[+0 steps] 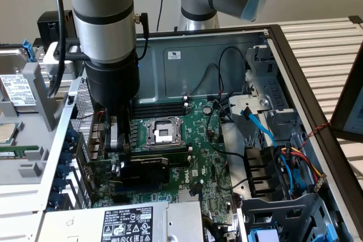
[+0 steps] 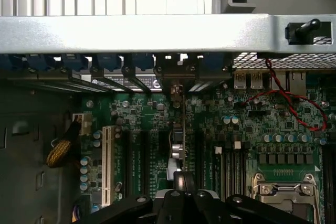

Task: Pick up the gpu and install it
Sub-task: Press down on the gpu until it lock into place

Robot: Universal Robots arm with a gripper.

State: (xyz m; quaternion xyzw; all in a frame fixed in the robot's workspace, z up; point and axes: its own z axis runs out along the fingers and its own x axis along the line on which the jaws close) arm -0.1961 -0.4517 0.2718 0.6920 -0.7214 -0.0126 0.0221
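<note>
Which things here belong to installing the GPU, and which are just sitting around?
Job in hand:
gpu, standing on edge on the motherboard
gripper, down at the card's bracket end

Lying about:
empty CPU socket
power supply
blue SATA cable
hard drive outside the case

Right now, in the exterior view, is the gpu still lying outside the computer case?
No. The gpu sits inside the case, standing on the motherboard below the CPU socket, with the gripper at its end.
</note>
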